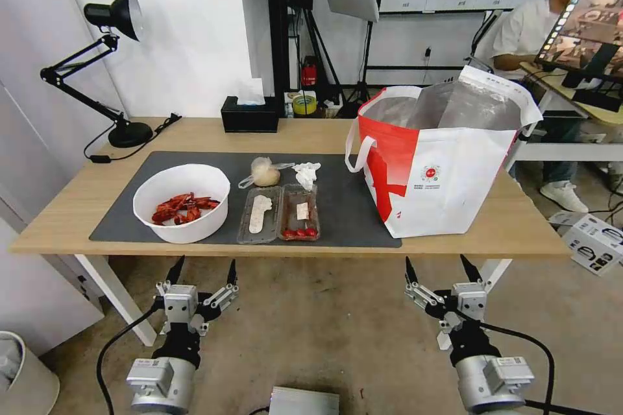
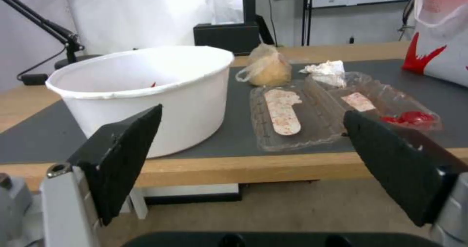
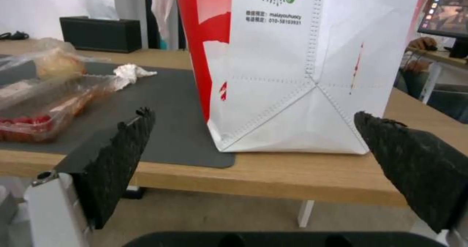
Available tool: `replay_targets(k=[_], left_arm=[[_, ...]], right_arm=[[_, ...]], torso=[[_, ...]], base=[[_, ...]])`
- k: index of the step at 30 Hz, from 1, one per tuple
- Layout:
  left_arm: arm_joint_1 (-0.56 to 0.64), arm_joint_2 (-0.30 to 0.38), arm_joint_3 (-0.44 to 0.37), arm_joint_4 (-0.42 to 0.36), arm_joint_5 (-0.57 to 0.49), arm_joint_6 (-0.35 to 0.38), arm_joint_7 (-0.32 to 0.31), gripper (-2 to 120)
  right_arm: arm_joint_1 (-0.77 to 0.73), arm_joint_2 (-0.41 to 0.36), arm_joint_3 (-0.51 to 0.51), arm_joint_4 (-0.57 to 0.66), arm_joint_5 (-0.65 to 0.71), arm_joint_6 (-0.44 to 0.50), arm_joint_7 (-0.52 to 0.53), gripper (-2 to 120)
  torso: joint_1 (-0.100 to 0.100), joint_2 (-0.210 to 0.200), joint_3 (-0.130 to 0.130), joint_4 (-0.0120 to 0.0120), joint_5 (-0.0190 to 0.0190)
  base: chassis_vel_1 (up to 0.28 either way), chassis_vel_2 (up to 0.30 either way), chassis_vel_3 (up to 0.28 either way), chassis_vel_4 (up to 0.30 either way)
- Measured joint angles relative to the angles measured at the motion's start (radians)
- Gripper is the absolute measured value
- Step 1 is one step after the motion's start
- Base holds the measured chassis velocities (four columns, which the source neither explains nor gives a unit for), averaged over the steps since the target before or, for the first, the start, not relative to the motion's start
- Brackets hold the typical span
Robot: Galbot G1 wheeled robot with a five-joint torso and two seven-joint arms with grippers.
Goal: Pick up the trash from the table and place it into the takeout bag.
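- The left gripper (image 1: pixel 202 271) hangs below the near edge of the table (image 1: pixel 454 243), at about 7 o'clock in the head view; its 2 black fingers (image 2: pixel 124 159) are spread wide and hold nothing.
- The right gripper (image 1: pixel 443 269) hangs at about 5 o'clock, also short of the table edge, jaws wide apart and empty.
- On the dark grey mat (image 1: pixel 350 207), the white bowl (image 1: pixel 182 202) with red crayfish shells sits nearest the left gripper.
- The clear clamshell tray (image 1: pixel 279 214) lies open just beside the bowl, toward 3 o'clock from it, with small red tomatoes (image 1: pixel 300 232) in its near corner.
- The knotted clear bag (image 1: pixel 265 172) and the crumpled tissue (image 1: pixel 306 174) lie just behind the tray, toward 12 o'clock.
- The takeout bag (image 1: pixel 441 175) stands upright and open at the mat's 3 o'clock end, straight ahead of the right gripper.
- A black tissue box (image 1: pixel 249 115) sits at the far edge.
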Motion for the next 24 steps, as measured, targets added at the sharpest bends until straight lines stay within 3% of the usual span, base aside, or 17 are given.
replay_targets(k=[19, 24], left_arm=[[-0.001, 0.0, -0.001, 0.0, -0.002, 0.003, 0.0, 100], [-0.034, -0.023, -0.032, -0.004, -0.066, 0.073, -0.01, 100]], right_arm=[[0.0, 0.0, 0.0, 0.0, 0.0, 0.0, 0.0, 100], [0.014, -0.006, 0.009, 0.006, 0.023, -0.036, 0.004, 100]], torso=[[0.0, 0.0, 0.0, 0.0, 0.0], [0.0, 0.0, 0.0, -0.0001, 0.0001]], base=[[0.0, 0.0, 0.0, 0.0], [0.0, 0.0, 0.0, 0.0]])
